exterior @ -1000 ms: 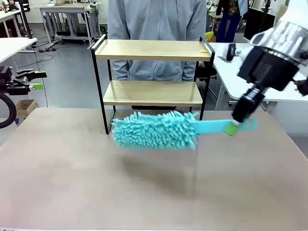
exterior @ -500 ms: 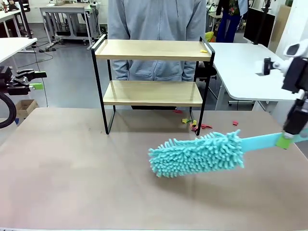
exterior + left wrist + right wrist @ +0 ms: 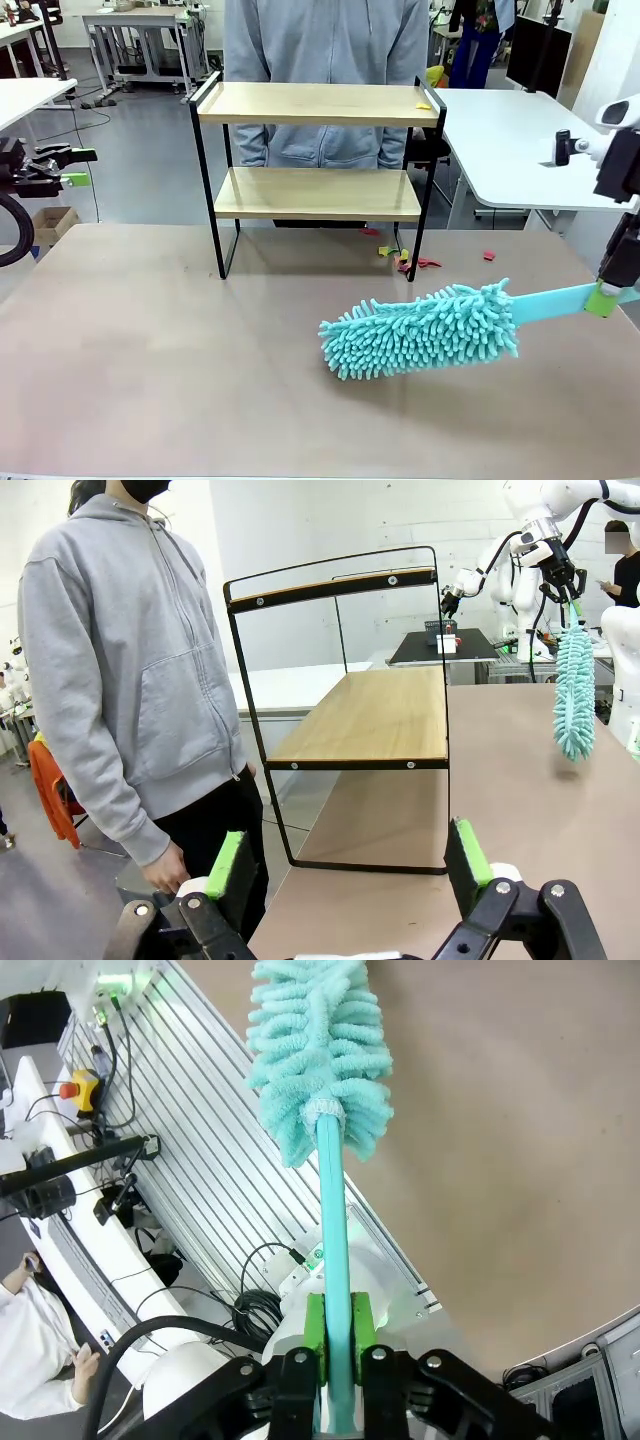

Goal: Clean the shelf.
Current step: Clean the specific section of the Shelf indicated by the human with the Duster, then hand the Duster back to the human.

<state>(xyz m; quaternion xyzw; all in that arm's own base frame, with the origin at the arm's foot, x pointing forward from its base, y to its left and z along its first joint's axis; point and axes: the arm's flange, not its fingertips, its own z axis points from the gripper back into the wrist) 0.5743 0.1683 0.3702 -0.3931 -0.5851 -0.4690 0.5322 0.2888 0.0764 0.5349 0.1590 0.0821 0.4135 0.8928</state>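
Turquoise and shaggy, the duster (image 3: 420, 331) hangs just above the surface (image 3: 150, 380), its flat handle clamped in the right tool (image 3: 608, 298) at the picture's right edge. The shelf (image 3: 315, 105) stands toward the far side of the surface, behind and left of the duster, well apart from that tool. The left tool (image 3: 345, 865) is spread wide, grasping nothing, facing the shelf from the side.

The shelf (image 3: 317, 104) has light wood boards with a smooth matte finish, set in a thin black metal frame. The duster (image 3: 420, 331) is fluffy teal chenille cloth on a smooth plastic handle. The table (image 3: 150, 370) looks like a matte beige laminate, slightly scuffed.
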